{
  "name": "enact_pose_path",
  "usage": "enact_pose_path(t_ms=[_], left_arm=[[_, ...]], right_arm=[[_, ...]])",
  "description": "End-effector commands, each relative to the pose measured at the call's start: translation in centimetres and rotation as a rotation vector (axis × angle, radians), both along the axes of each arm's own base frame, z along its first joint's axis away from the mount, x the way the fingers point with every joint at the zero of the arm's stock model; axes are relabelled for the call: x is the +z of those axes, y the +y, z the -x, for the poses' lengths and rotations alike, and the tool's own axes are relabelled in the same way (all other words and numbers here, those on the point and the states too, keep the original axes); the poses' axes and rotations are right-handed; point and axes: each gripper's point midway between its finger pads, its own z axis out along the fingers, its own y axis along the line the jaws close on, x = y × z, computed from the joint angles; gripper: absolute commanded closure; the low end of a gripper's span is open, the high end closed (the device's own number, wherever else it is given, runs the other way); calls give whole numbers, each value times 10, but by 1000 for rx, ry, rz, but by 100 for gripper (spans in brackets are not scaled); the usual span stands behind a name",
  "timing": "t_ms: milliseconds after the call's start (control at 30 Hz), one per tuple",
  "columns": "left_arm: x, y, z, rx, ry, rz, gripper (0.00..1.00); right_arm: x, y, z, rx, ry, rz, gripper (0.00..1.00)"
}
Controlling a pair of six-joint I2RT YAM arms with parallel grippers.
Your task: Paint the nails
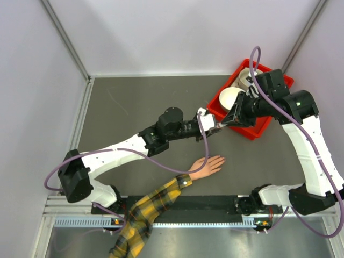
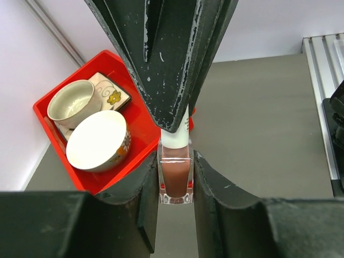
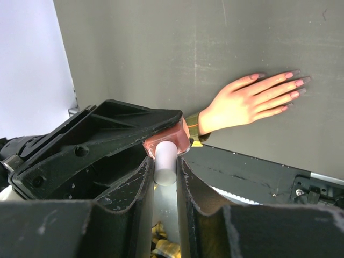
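The pale peach mannequin hand (image 1: 207, 165) lies palm down on the grey table, with a yellow-and-dark plaid sleeve (image 1: 145, 215). In the right wrist view the hand (image 3: 252, 99) shows its small pinkish nails (image 3: 295, 83). My left gripper (image 1: 210, 122) is shut on a small nail-polish bottle (image 2: 176, 180) of reddish-brown polish, held above the table. My right gripper (image 1: 224, 119) is shut on the bottle's white cap (image 3: 165, 161). The two grippers meet tip to tip, above and beyond the hand.
A red tray (image 1: 267, 124) stands at the back right, holding a white bowl (image 2: 98, 141), a cup (image 2: 72, 102) and a flowered dish. White walls enclose the table. A metal rail runs along the near edge.
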Motion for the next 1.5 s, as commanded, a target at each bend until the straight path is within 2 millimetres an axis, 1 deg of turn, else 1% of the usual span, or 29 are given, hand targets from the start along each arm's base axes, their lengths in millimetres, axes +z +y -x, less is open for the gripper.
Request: enact_pose_path(t_ms=[0,133,233,267,333,367,400,433,467,500,567,600,667,700,733,767,800,833,933,967,1033,1067,1100,1167,1200,1333,1367,1400,1467], left_arm=[[19,-8,4,-35,-32,23,69],[16,-12,5,-44,-21,13,73],[14,-14,6,-53,-15,-6,97],[14,-13,5,-40,2,-5,100],[19,-9,5,-23,24,13,100],[23,-6,6,-7,63,33,100],[21,-2,6,6,81,43,100],[33,5,10,5,87,75,100],[35,11,9,13,143,93,100],[36,15,12,2,179,98,100],[47,26,23,-47,253,132,100],[48,29,28,-60,281,138,100],[63,41,39,-98,321,180,100],[60,46,41,-104,343,188,100],[75,56,41,-104,329,238,100],[79,61,43,-112,363,266,100],[76,66,46,-115,379,279,100],[81,70,42,-111,381,305,100],[78,71,40,-96,415,312,100],[79,71,36,-75,420,322,100],[82,74,24,-5,416,353,100],[79,75,18,35,431,348,100],[79,79,9,93,428,359,100],[74,80,4,125,412,349,100],[74,83,-3,165,403,359,100],[75,84,-7,195,370,357,100],[74,83,-7,195,366,352,100],[74,82,-8,194,364,350,100],[73,81,-7,190,359,347,100]], right_arm=[[-20,-20,54,14,205,97,100],[-19,-19,53,15,200,96,100],[-15,-19,51,23,183,94,100],[-15,-19,51,38,174,99,100],[-10,-20,47,59,135,108,89],[-9,-21,42,87,91,125,73],[-6,-21,39,112,52,133,66],[-2,-22,36,134,13,142,60],[-2,-24,32,174,-28,168,51],[2,-22,27,199,-75,164,48],[6,-14,22,257,-148,137,43],[17,-3,20,295,-218,75,41],[29,6,19,317,-276,17,36],[35,13,22,341,-280,-27,36],[41,17,20,343,-291,-53,36],[43,21,21,324,-266,-85,36],[46,25,24,323,-270,-103,36],[54,29,23,315,-306,-124,36],[74,33,18,195,-360,-173,39],[74,30,12,143,-362,-162,41],[69,39,10,107,-309,-182,48],[65,38,4,66,-304,-150,48],[69,45,8,69,-308,-148,48],[67,49,-2,15,-308,-115,47],[74,50,-2,4,-323,-117,46],[69,63,-5,4,-295,-78,46],[68,63,-11,-16,-311,-52,46],[72,64,-12,-20,-332,-50,46],[72,66,-16,-21,-353,-27,50]])
